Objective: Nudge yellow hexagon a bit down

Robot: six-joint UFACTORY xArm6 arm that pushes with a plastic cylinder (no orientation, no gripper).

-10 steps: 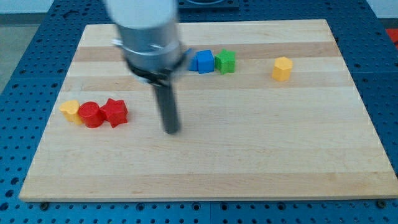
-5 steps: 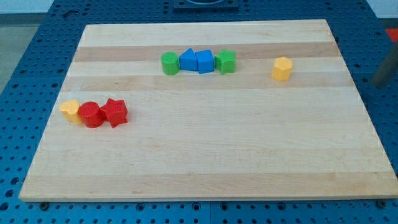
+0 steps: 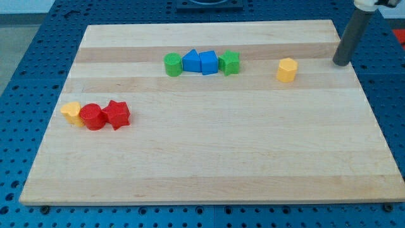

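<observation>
The yellow hexagon (image 3: 286, 69) stands upright on the wooden board (image 3: 209, 158) at the view's upper right. My tip (image 3: 342, 63) is on the board near its right edge, to the right of the hexagon and slightly above it, with a clear gap between them. The rod rises from the tip toward the view's top right corner.
A row of a green cylinder (image 3: 172, 64), two blue blocks (image 3: 192, 61) (image 3: 208, 62) and a green star-like block (image 3: 230, 62) sits at the top middle. A small yellow block (image 3: 71, 112), a red cylinder (image 3: 93, 116) and a red star (image 3: 116, 114) sit at the left.
The rod left the board's middle, swung out past the right edge, and now stands on the board right of the yellow hexagon. No block has moved.
</observation>
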